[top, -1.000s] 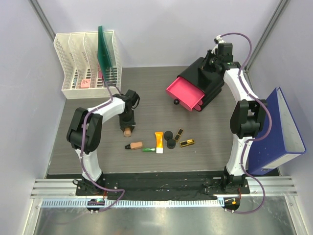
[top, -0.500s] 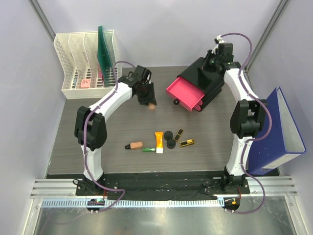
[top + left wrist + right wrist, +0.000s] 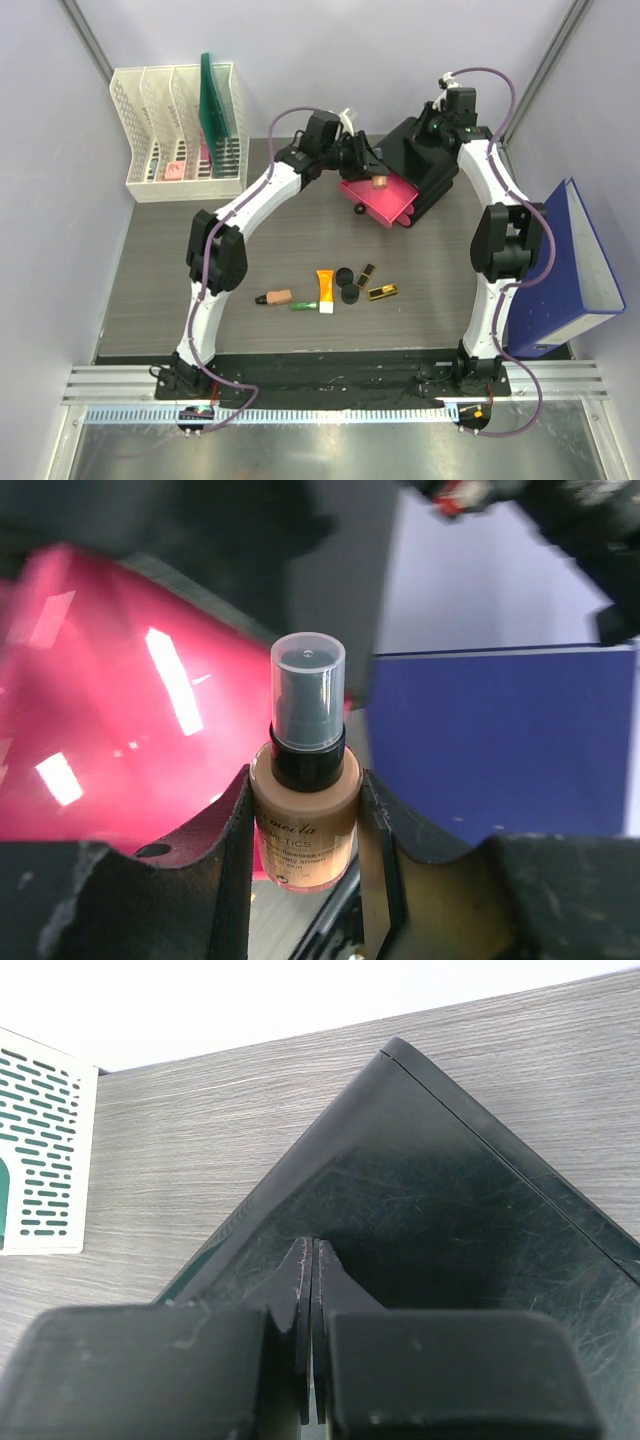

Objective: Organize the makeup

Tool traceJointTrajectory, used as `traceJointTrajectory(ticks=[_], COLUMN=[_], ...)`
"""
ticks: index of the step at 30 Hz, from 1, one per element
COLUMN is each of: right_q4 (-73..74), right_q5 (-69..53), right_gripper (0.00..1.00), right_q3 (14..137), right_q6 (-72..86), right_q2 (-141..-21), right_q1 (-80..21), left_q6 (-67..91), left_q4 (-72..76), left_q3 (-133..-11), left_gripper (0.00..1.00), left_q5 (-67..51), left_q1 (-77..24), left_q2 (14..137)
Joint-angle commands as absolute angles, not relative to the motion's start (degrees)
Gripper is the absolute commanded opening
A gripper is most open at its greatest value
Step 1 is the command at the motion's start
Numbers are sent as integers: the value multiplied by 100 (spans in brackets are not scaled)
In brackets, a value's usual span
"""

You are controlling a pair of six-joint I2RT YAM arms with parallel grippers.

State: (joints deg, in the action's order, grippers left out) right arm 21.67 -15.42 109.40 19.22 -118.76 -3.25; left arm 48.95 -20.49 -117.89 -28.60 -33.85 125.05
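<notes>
1. In the upper centre of the top view, the left gripper [image 3: 368, 172] [image 3: 305, 798] is clenched on a beige foundation bottle [image 3: 380, 182] [image 3: 303, 825]. It holds the bottle over the open pink drawer [image 3: 392, 203].
2. At upper right, the right gripper [image 3: 432, 128] [image 3: 309, 1252] has its fingers pressed together on nothing, above the black box [image 3: 432, 172].
3. A second beige bottle [image 3: 275, 297], slim green tube [image 3: 303, 305], orange tube [image 3: 325, 289], black compacts [image 3: 343, 276] [image 3: 350, 294] and gold-black sticks [image 3: 366, 274] [image 3: 382, 292] lie clustered at lower centre on the table [image 3: 167, 230].

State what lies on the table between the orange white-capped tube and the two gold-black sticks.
Two black round compacts lie there, shown in the top external view.
</notes>
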Motion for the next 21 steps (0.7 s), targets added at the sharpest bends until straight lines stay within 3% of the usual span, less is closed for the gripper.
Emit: traceJointTrajectory(ticks=[1,15,21], right_q4=[3542,3533,3525], right_q5=[-1336,-1345,-1345], right_gripper=[1,1,1], right_q3=[10591,10538,10494], right_q6=[1784,1784,1775], right_q2=[-12410,-12393,-12358], right_q1=[-334,-325,-325], left_q6=[5581,5529,5449], left_q4=[-1169,-993,-1064], left_q3=[-12462,-11936,-11865], left_gripper=[0,1,27], left_q5=[-3419,-3270,-3138], left_q1=[-3576,-3832,-3858], left_q2=[12919,12894,12928])
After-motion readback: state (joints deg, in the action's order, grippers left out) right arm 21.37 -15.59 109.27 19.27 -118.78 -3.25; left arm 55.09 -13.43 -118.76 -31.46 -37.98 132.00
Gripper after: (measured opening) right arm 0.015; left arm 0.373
